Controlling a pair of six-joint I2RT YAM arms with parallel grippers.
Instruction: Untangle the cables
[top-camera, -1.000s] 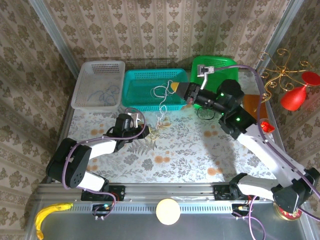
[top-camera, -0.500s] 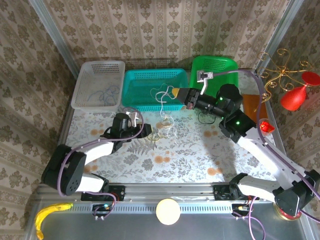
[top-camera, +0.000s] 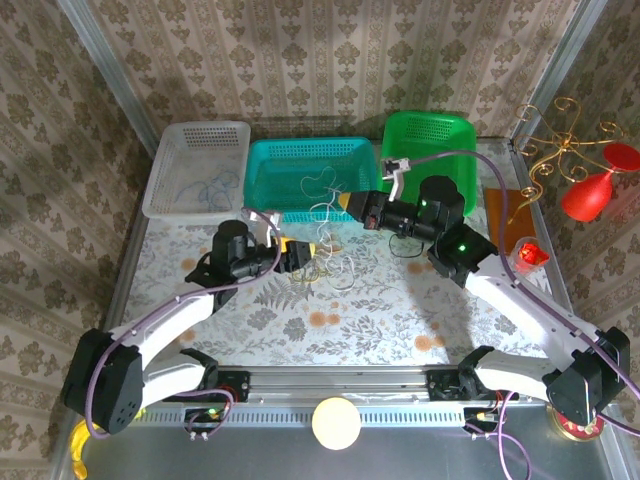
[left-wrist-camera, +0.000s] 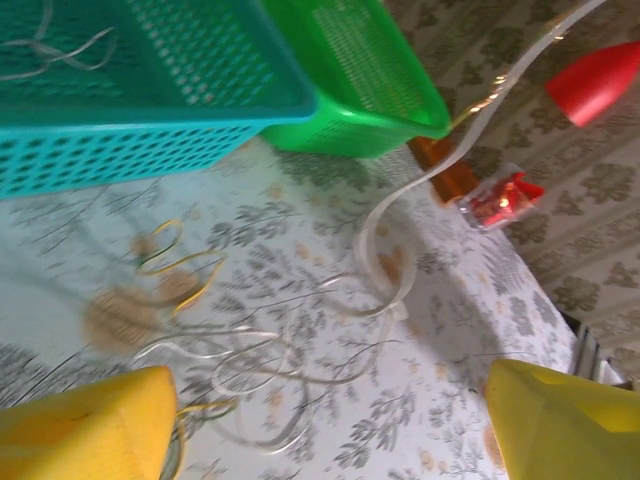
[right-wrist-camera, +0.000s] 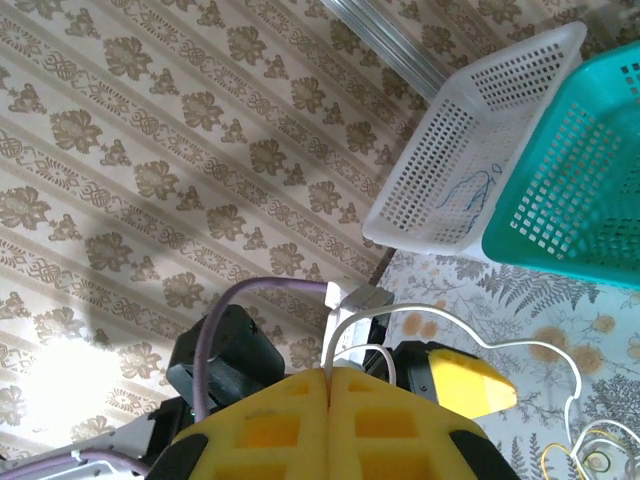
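My right gripper (top-camera: 352, 204) hangs over the front edge of the teal basket (top-camera: 262, 180), shut on a whitish cable (right-wrist-camera: 352, 322) that rises from between its pads (right-wrist-camera: 300, 400). That cable (left-wrist-camera: 398, 205) drops in a long curve to whitish loops (left-wrist-camera: 262, 362) on the table. A yellowish-tan cable (left-wrist-camera: 178, 268) lies coiled just beside them. My left gripper (top-camera: 305, 250) is well above the table, open, its yellow fingers (left-wrist-camera: 88, 428) either side of the loops and holding nothing. Another whitish cable (top-camera: 322, 181) lies in the teal basket, and a blue one (top-camera: 205, 187) in the white basket (top-camera: 172, 140).
A green basket (top-camera: 455, 128) stands to the right of the teal one. At the right edge are an orange-brown block (top-camera: 507, 215), a small red object (top-camera: 530, 254) and a gold wire stand with red ornaments (top-camera: 592, 193). The flowered tabletop (top-camera: 380, 310) lies in front.
My left gripper has opened, let go of the cable and risen. The right gripper has come down with the whitish cable, laying more of it on the table.
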